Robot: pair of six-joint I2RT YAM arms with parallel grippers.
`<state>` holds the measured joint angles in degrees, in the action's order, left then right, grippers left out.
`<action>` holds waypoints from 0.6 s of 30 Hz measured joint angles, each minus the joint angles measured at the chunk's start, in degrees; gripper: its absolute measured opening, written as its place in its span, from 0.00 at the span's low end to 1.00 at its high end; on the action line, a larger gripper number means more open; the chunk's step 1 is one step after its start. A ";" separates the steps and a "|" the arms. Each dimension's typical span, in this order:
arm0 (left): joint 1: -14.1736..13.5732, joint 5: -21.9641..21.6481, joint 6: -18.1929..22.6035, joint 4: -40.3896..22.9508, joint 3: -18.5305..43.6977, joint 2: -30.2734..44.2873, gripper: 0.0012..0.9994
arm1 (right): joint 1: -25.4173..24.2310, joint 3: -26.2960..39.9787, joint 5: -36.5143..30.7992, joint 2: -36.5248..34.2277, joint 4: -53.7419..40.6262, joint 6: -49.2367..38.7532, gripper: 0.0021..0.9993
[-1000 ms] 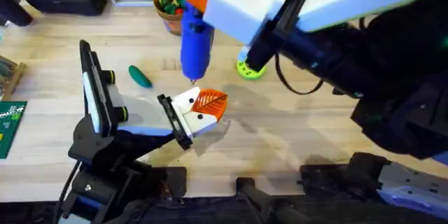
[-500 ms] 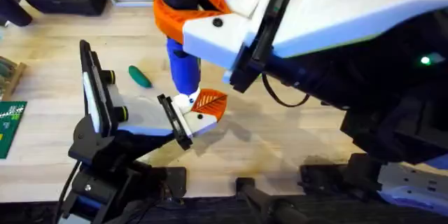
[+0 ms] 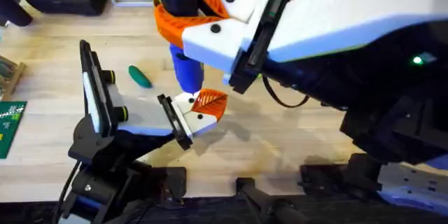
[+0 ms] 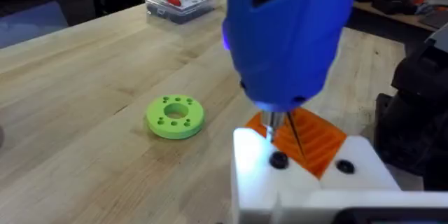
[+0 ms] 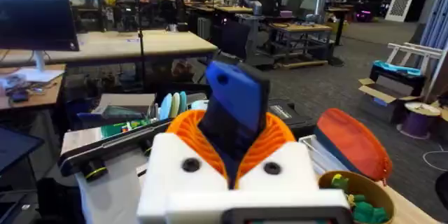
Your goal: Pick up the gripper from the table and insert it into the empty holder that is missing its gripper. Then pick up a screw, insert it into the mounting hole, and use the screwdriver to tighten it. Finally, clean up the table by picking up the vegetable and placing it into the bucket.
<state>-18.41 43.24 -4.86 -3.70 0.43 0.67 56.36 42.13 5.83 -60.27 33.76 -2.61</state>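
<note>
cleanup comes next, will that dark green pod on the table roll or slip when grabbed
The vegetable looks smooth with rounded ends, so it may well roll if nudged sideways. Its glossy skin could slip between pads. It seems small and probably light, lying alone on the table.

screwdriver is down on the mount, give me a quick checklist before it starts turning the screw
1. Right gripper shut on the screwdriver: ok, orange pads clamp the blue body.
2. Tip over the holder: ok, in the left wrist view the bit comes down at a dark hole on its white top.
3. Screw seated under the bit: cannot tell, the tip hides it.
4. Orange gripper in the holder: ok, it sits against the white mount.
5. Screwdriver upright: ok, roughly.
6. Vegetable cleared: not ok, it lies on the table.
</note>
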 joint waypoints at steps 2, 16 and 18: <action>0.00 0.02 -0.01 0.00 0.00 0.01 0.00 | 0.00 0.00 0.01 0.00 -0.02 0.03 0.03; 0.00 0.01 -0.01 0.00 0.00 0.02 0.00 | 0.11 0.00 0.02 0.00 -0.04 1.35 0.03; 0.00 0.02 -0.02 0.00 0.00 0.00 0.00 | 0.11 -0.02 0.31 -0.14 0.20 1.35 0.03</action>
<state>-18.41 43.27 -4.88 -3.70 0.43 0.67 56.47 42.11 6.14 -60.41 33.96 -1.26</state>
